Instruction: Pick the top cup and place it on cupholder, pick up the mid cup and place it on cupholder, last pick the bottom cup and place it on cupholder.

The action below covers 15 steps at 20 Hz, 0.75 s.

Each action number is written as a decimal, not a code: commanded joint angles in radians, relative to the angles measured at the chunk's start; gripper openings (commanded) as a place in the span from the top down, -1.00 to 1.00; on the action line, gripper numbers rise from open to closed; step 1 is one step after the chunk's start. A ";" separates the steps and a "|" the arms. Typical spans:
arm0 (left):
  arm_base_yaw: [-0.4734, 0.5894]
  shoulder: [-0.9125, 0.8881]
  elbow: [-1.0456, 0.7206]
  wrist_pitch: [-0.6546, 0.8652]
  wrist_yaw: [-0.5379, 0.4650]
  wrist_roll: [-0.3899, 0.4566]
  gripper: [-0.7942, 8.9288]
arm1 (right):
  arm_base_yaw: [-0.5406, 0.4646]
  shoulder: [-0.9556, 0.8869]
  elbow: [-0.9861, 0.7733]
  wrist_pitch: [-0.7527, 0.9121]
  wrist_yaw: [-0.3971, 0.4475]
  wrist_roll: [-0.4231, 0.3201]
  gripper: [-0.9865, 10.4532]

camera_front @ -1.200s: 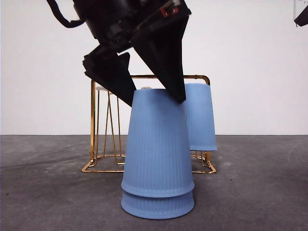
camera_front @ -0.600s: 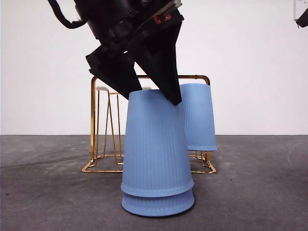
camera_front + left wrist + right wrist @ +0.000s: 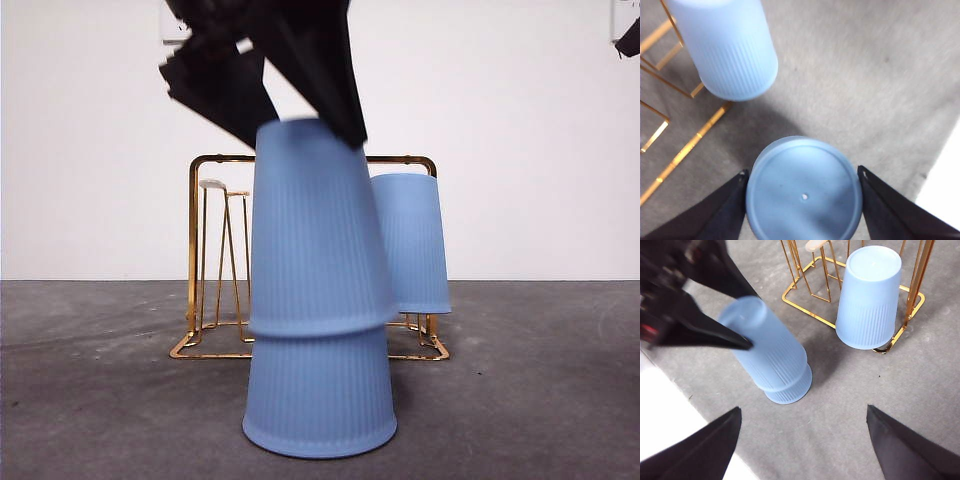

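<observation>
In front of the rack [image 3: 312, 160], on the grey table [image 3: 520, 400], we are seeing the left gripper [image 3: 290, 95] clamped on the closed top end of the mid cup [image 3: 312, 230], one black jaw pressing each side; the left wrist view shows the round blue base [image 3: 804, 189] sitting between the two jaws with both touching its edge. The mid cup is leaning a little and its rim is riding well up the bottom cup [image 3: 320, 395], overlapping only the upper part, so most of the bottom cup's wall is showing below it. The bottom cup's own rim is resting on the table.

The top cup [image 3: 410, 245] is sitting upside down on the rack at its far right corner, its rim hanging above the gold base wire. To the left of it we are seeing bare pegs [image 3: 213, 185] with open room around them, under the arched bar. The stacked cups are standing near the rack's front edge but apart from it.

The right gripper [image 3: 800, 440] is hanging above the table with its jaws spread wide, holding nothing, well apart from the cups. The table in front of and to both sides of the stack is lying open.
</observation>
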 commanded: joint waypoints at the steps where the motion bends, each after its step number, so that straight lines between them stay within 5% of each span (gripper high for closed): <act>1: -0.010 -0.030 0.021 0.012 -0.007 0.002 0.34 | 0.008 0.003 0.005 0.010 0.000 0.002 0.13; 5: -0.009 -0.127 0.022 0.010 -0.018 -0.010 0.34 | 0.008 0.003 0.005 0.014 0.000 0.000 0.13; 15: 0.054 -0.361 0.022 0.013 -0.265 -0.078 0.34 | 0.008 0.003 0.005 0.014 0.000 -0.006 0.13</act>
